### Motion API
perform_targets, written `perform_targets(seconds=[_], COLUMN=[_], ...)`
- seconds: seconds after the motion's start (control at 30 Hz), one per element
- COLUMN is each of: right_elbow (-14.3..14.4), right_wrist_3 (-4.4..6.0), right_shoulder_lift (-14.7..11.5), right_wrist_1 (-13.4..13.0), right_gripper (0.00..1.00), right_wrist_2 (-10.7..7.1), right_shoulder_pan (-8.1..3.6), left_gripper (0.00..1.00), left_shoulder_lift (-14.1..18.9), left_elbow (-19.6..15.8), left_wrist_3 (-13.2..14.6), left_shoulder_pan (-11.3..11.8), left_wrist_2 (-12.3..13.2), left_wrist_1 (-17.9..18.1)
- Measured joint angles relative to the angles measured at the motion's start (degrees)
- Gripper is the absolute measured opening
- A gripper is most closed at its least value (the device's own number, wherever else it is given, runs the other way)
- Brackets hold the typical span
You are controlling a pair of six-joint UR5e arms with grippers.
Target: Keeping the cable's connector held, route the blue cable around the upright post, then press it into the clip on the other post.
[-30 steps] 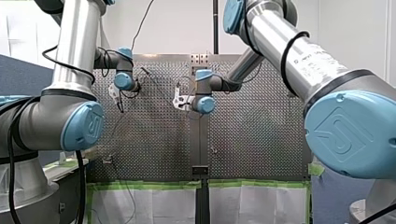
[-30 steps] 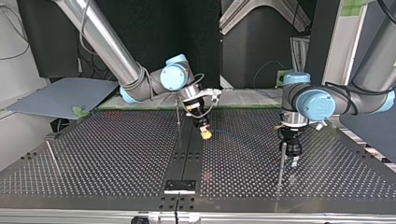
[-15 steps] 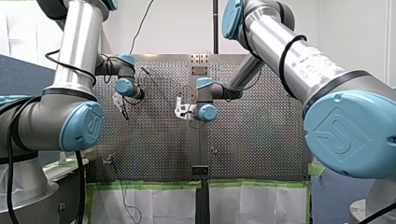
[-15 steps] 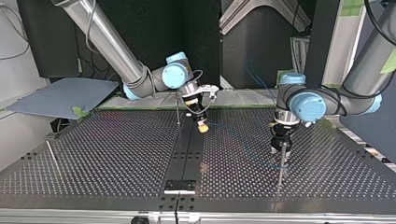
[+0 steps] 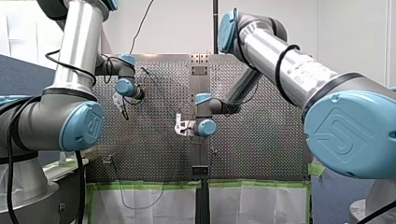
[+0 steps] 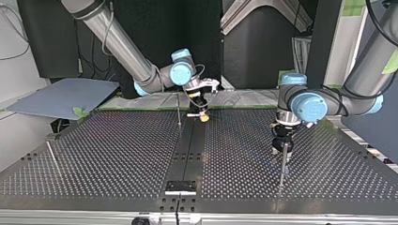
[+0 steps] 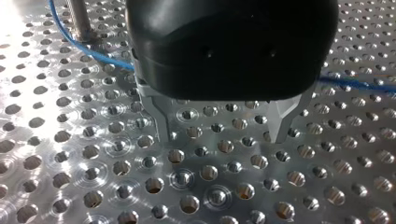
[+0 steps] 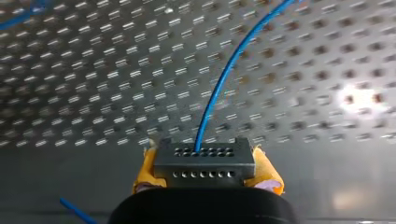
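My right gripper [image 8: 205,173] is shut on the dark grey connector [image 8: 204,162], yellow pads on both its sides. The blue cable [image 8: 219,88] runs from the connector out over the perforated plate. In the left wrist view the cable [image 7: 100,55] bends around an upright metal post [image 7: 79,21] and passes behind my left gripper [image 7: 223,139], whose metal fingers stand open just above the plate with nothing between them. In the top view my left gripper [image 6: 282,151] hangs right behind that post [image 6: 283,166], and my right gripper [image 6: 203,117] sits at the far middle.
A second thin post [image 6: 179,111] stands close beside my right gripper. A slanted rod [image 6: 52,157] is at the top view's left edge. A black strip [image 6: 187,154] runs down the table's middle to a black block [image 6: 180,186] at its near edge.
My right gripper has carried the connector toward the top view's far edge. My left gripper shifted slightly toward the top view's left and up by the post, then stayed still.
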Motion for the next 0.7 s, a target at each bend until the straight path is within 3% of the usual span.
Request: perform_targets(seconds=[0.4, 0.7], right_elbow=[2.4, 3.9], right_wrist_3=[-0.91, -0.99], right_shoulder_lift=[4.4, 7.4], right_wrist_1=[-1.5, -3.5], right_gripper=[0.0, 0.0], right_wrist_2=[2.16, 3.76], right_shoulder_pan=[-0.1, -0.22], left_gripper=[1.0, 1.0], left_shoulder_lift=[0.0, 0.0], left_elbow=[0.0, 0.0], left_wrist_3=[-0.1, -0.1], left_shoulder_pan=[0.3, 0.4], left_wrist_2=[-0.1, -0.1], left_wrist_1=[0.3, 0.4])
